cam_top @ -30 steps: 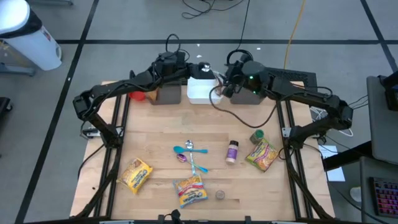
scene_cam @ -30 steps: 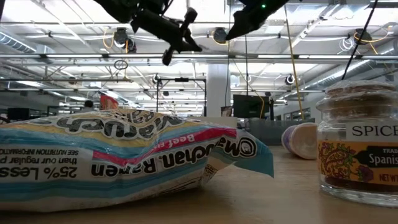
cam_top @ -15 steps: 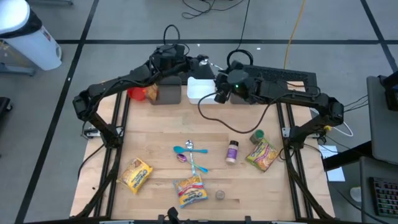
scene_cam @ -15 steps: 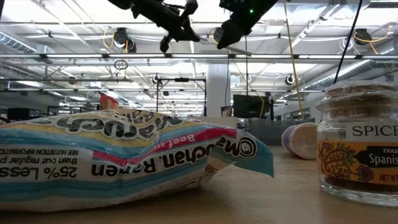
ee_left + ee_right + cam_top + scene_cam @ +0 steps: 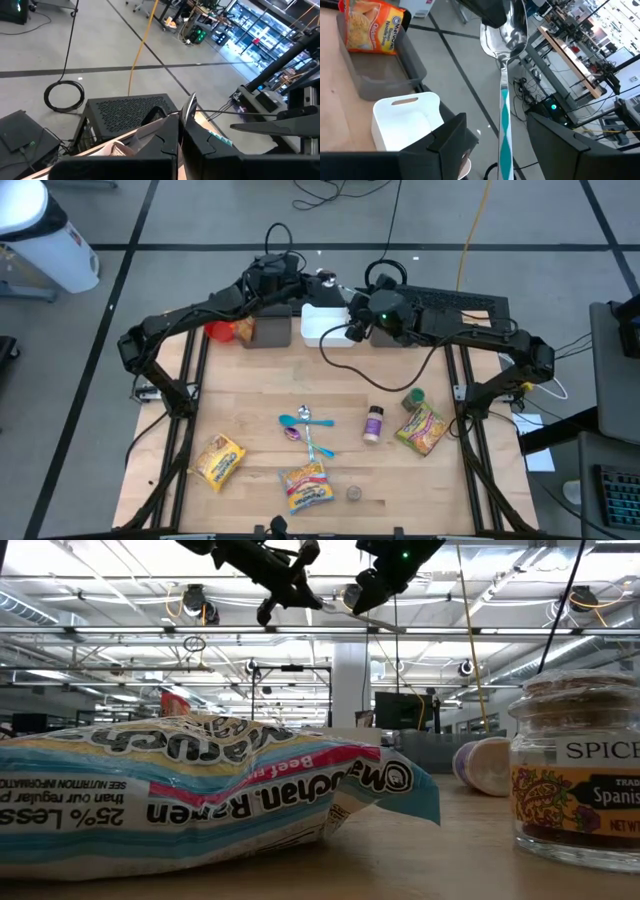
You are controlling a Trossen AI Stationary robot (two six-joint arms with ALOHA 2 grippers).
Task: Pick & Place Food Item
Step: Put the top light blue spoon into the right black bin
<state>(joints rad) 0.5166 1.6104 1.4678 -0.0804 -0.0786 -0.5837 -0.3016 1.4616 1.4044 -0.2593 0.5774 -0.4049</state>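
Left pincer (image 5: 312, 277): raised over the table's far edge, pressed together on the bowl end of a spoon (image 5: 502, 100).
Right pincer (image 5: 502, 136): facing the left one, spread, with the spoon's teal handle running between its fingers and seemingly touching neither.
Below the pincers: white bin (image 5: 395, 107); beside it a grey bin (image 5: 415, 70) with one ramen pack (image 5: 372, 30) inside.
Food: three more packs (image 5: 217, 460) and a spice jar (image 5: 373, 423) lie on the table, well away from both pincers; neither holds food.
Risk, drop: if the left lets go before the right has closed, the spoon falls towards the white bin or the floor.
Risk, twist: closing off-centre could lever the thin handle sideways.
Risk, task: the food lies untouched.
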